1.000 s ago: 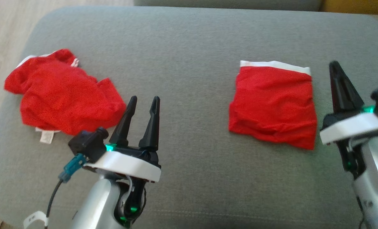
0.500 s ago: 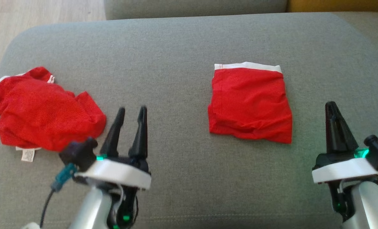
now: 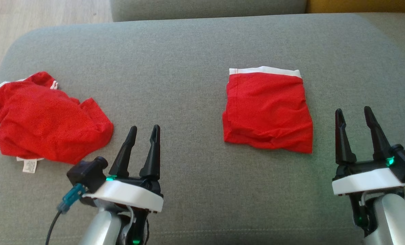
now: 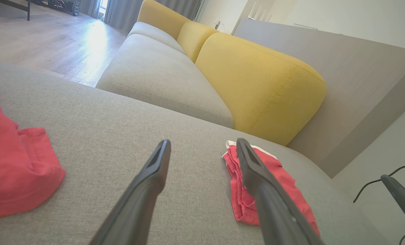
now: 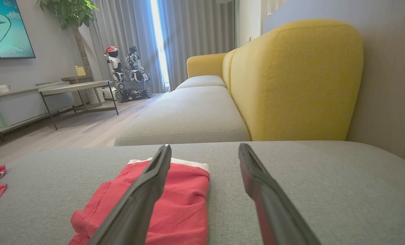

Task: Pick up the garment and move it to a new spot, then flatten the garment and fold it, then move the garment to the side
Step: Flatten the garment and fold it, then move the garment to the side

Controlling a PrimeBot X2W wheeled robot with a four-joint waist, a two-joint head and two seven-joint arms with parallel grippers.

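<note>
The left jaws stand spread with nothing between them, low over the grey sofa seat (image 3: 188,44), their tips just beside the near right edge of a crumpled red garment (image 3: 45,119) without touching it. That garment lies bunched at the seat's left end, a white label (image 3: 29,166) poking out from under it.

The right jaws are likewise parted and empty, hovering over bare cushion just right of the folded red shorts (image 3: 267,109), and apart from them. The shorts lie flat on the right half of the seat, white waistband (image 3: 265,70) on the far edge, well apart from the crumpled garment.

In the right wrist view the shorts (image 5: 188,204) sit behind the left finger, with a yellow backrest (image 5: 291,78) beyond the seat.
</note>
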